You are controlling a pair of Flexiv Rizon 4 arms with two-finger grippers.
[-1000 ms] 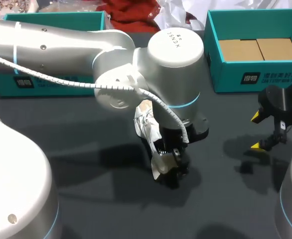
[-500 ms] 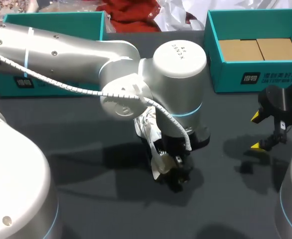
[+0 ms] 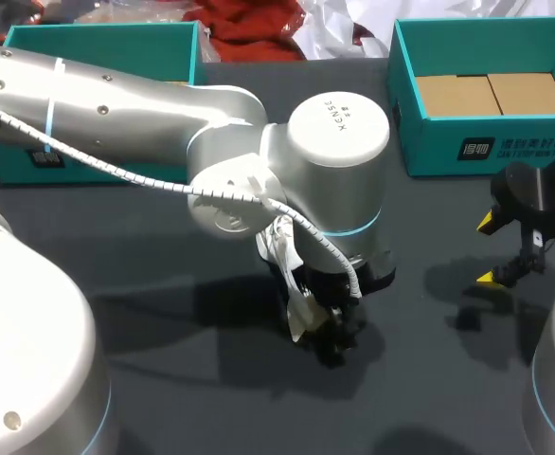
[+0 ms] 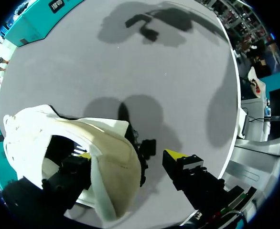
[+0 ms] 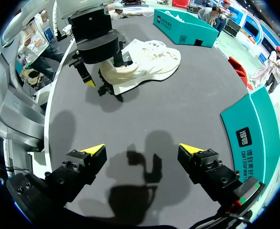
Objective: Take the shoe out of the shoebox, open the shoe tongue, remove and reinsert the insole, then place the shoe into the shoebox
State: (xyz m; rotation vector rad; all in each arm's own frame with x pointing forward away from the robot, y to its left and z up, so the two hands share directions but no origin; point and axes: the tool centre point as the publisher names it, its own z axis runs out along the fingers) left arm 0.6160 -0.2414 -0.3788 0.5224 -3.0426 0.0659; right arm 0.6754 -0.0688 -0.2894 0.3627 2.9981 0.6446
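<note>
My left arm (image 3: 116, 104) comes in from 9 o'clock and reaches to the middle of the table (image 3: 202, 398), where its wrist stands over the white shoe (image 3: 277, 248). The shoe lies on the table near the centre, outside the shoebox (image 3: 438, 152). The shoebox stands open at 1 o'clock and shows its brown cardboard floor. In the left wrist view the left gripper (image 4: 130, 155) has its fingers spread. One yellow tip is down in the shoe's opening, partly hidden behind a cream part of the shoe. The other tip is outside and apart from the shoe, so the gripper pinches nothing. I cannot tell if this cream part is the insole. The right gripper (image 3: 491, 251) hangs at 3 o'clock, near the front of the shoebox and well apart from the shoe, with its fingers also wide apart and only bare table under them. A second teal box (image 3: 116, 40) stands at 11 o'clock, partly behind the left arm.
</note>
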